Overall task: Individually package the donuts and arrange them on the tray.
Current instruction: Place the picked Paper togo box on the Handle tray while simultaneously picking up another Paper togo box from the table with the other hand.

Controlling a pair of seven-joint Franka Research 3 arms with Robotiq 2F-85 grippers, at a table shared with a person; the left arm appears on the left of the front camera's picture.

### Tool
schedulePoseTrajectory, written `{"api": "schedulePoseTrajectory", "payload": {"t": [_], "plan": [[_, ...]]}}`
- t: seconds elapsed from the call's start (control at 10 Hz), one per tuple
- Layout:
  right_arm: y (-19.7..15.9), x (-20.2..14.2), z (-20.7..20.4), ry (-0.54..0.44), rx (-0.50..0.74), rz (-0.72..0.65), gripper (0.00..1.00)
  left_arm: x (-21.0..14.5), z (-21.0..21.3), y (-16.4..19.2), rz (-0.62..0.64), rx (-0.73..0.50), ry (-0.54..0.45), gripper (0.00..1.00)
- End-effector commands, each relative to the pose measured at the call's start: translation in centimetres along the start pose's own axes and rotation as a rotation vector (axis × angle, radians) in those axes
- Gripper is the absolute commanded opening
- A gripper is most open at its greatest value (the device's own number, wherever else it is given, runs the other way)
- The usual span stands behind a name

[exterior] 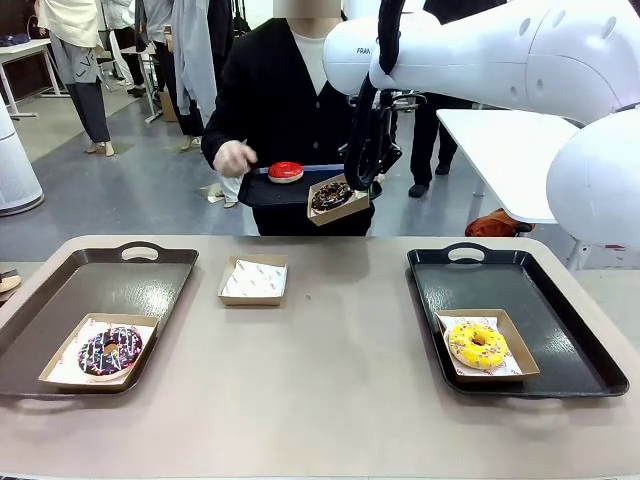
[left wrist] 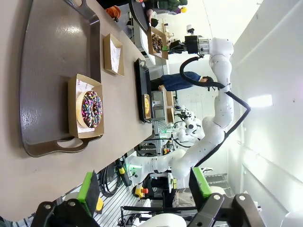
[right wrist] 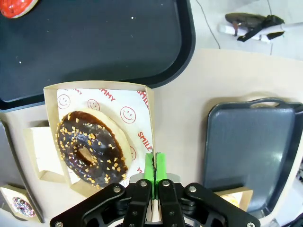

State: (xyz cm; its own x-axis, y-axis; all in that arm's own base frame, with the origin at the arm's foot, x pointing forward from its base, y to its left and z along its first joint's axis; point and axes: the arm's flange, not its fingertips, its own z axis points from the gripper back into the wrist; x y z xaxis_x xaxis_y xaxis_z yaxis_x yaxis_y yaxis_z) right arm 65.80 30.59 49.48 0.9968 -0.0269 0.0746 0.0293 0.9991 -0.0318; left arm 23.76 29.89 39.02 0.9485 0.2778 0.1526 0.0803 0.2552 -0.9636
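Now right gripper (right wrist: 154, 164) pinches box (right wrist: 149, 111) of glossy nut-flecked chocolate donut (right wrist: 71, 137); left gripper (left wrist: 144, 187) agape.

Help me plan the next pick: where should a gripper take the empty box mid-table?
Probably the box's near wall, pinched from straight above, one finger inside, one outside: it lies flat and open-topped, walls thin and upright, only paper inside.

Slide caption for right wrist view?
Right claw shut on the wall of a paper box holding the chocolate donut, by a black tray with a red donut.
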Motion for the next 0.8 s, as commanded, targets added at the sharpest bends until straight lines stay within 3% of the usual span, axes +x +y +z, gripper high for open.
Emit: {"api": "schedulePoseTrajectory", "payload": {"t": [0.0, 0.7], "plan": [[-0.06, -0.06, 0.19, -0.003, -0.001, -0.001, 0.00, -0.21, 0.17, 0.00, -0.001, -0.001, 0.001, 1.00], [-0.06, -0.06, 0.19, -0.003, -0.001, -0.001, 0.00, -0.21, 0.17, 0.00, -0.001, -0.001, 0.001, 1.00]]}}
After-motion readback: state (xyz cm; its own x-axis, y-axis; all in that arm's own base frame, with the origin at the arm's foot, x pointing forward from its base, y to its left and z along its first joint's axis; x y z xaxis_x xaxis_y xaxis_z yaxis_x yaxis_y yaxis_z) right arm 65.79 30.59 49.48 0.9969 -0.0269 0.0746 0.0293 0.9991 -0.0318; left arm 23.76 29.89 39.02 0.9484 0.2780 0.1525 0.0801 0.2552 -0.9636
